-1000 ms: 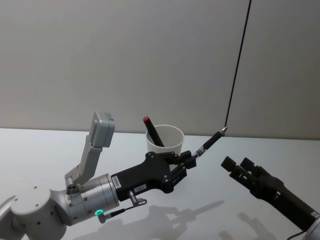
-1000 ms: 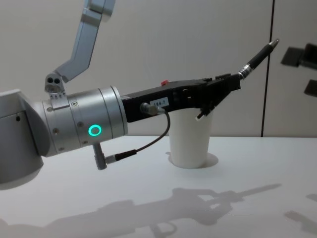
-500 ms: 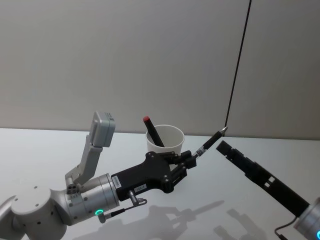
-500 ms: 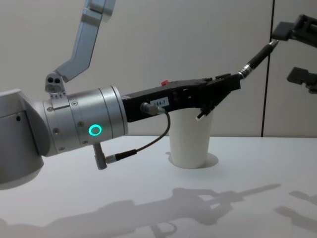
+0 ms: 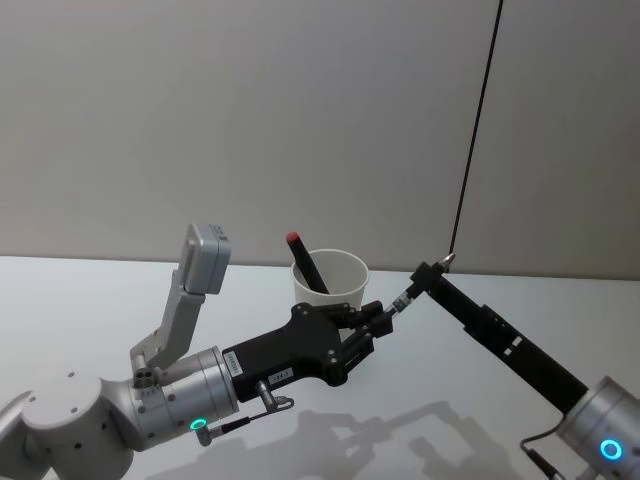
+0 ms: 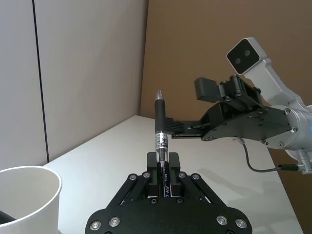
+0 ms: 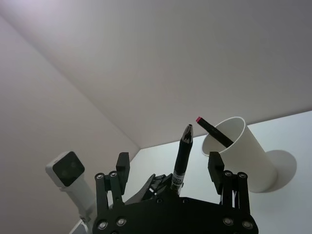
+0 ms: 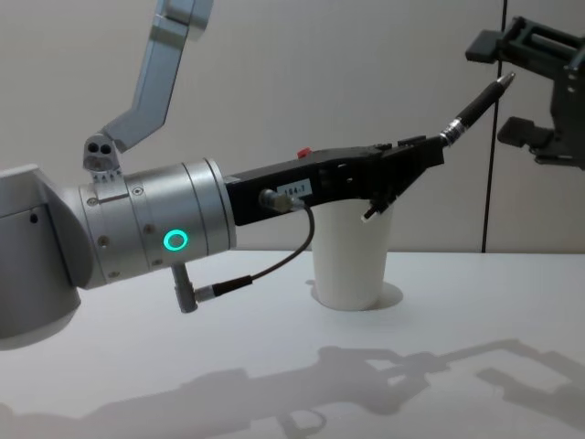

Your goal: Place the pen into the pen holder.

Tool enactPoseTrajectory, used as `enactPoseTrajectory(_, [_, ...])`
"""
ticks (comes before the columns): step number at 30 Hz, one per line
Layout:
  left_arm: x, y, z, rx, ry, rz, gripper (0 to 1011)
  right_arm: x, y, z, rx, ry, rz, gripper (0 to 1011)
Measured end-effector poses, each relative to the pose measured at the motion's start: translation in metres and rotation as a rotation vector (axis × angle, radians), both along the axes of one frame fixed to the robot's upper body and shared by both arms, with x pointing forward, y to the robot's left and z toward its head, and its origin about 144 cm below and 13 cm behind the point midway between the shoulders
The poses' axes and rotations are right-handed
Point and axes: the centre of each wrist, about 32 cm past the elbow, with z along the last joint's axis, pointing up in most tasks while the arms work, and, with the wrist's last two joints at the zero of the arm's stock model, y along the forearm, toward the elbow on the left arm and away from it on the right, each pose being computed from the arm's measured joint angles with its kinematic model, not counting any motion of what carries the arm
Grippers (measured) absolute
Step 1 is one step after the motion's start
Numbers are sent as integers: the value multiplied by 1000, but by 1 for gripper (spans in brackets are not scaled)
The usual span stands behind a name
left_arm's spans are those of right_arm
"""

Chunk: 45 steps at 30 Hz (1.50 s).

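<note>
Handover trouble is what you should watch for. Your left hand (image 5: pixel 375 318) is clamped on the lower end of the pen (image 5: pixel 412 290). It holds the pen in the air, near the pen holder (image 5: pixel 335 275) and to its right, slanting up toward the right arm. Your right hand (image 7: pixel 168 165) is spread wide, with one finger on each side of the pen's pointed end. As far as I can judge, neither finger touches it.

The right wrist view shows the pen nearer one finger than the other. If you close now, that finger probably lands first and shoves the pen sideways against the left hand's grip. The fingers bracket the black grip just below the metal tip. If the pinch there is weak, the pen could pivot or slip out.

If you let go with the left hand before the right has a firm hold, the pen drops to the tabletop (image 8: pixel 457 366) and may roll. If you pull away while both hands are clamped, the pen twists.

The holder looks like light paper, and a red-capped pen (image 5: pixel 305 262) already leans inside it. The left hand sits close to the holder's wall, so a careless retreat could knock it over. A slanted entry could also catch the rim.
</note>
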Motion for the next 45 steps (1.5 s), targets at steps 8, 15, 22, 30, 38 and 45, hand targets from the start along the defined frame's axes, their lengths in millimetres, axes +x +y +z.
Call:
enactPoseTrajectory(8, [0,0,0,0,0,0,144,4,10,1,-1,2,-33,1001])
enactPoseTrajectory(15, [0,0,0,0,0,0,144,7,16,1,-7,6,-56,1001])
enactPoseTrajectory(22, [0,0,0,0,0,0,144,9,20,0,-14,11,-64,1001])
enactPoseTrajectory(30, [0,0,0,0,0,0,144,10,23,-1,-20,14,-62,993])
enactPoseTrajectory(38, [0,0,0,0,0,0,144,11,24,-1,-23,14,-62,809])
enactPoseTrajectory(45, [0,0,0,0,0,0,144,12,24,-1,-25,15,-62,616])
